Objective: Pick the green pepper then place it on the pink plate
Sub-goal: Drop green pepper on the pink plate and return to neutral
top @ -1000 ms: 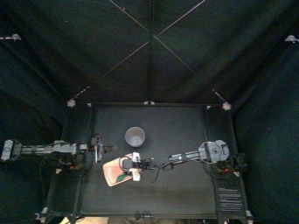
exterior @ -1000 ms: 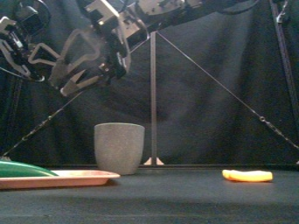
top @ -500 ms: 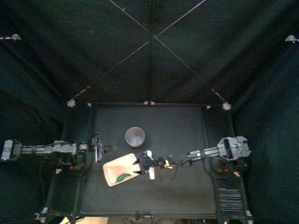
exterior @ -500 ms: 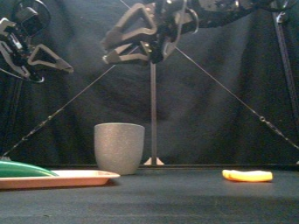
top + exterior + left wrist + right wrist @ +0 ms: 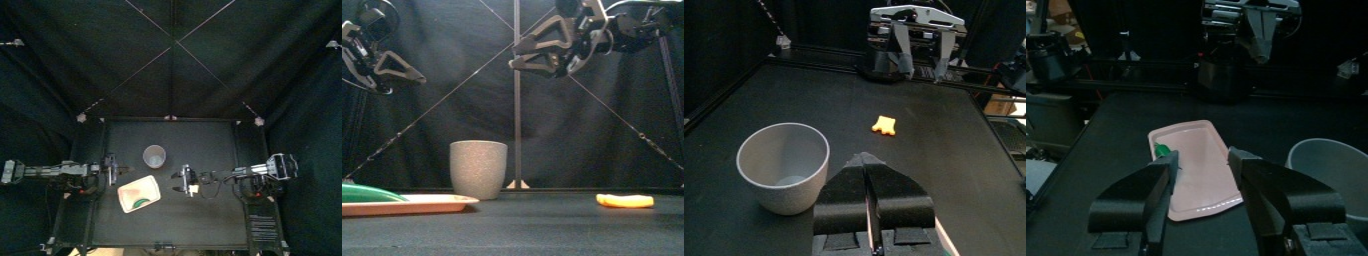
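- right gripper (image 5: 1200, 170), jaws apart and empty, has withdrawn to 3 o'clock of the pink plate (image 5: 144, 186);
- green pepper (image 5: 138, 204) lies on it;
- left gripper (image 5: 869, 165): jaws closed

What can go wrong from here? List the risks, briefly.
1. The green pepper lies at the edge of the pink tray, so a bump to the tray could roll it off onto the table.
2. The grey cup stands close beside the tray. A low sweep by the open right gripper, which hangs above the table, might topple it.
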You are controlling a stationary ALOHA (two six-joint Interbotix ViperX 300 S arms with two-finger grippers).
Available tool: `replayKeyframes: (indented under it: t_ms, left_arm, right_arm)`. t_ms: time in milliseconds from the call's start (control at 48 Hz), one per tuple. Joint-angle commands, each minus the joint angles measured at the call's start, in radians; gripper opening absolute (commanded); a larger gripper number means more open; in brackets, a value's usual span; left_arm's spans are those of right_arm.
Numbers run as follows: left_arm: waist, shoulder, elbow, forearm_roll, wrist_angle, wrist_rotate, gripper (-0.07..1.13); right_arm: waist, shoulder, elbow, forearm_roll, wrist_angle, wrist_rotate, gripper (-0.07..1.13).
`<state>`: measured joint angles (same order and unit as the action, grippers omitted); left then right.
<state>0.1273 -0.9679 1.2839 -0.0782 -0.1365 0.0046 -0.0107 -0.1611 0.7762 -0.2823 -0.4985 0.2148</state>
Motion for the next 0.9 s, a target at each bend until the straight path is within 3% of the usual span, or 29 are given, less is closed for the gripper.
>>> replayKeyframes:
  t_ms: [21,333,896]
  left_arm:
    - [0.003,0.002,-0.012,0.002,-0.012,0.005,0.15]
    - [0.006,0.002,-0.009,-0.003,-0.012,0.002,0.15]
    - [0.008,0.002,-0.026,0.002,-0.012,0.003,0.15]
  right_arm:
    - [-0.012,-0.072,0.041,-0.003,-0.061,0.002,0.83]
    - [-0.029,-0.178,0.155,-0.003,-0.178,0.0,0.83]
    - [-0.029,-0.201,0.176,0.0,-0.181,0.003,0.83]
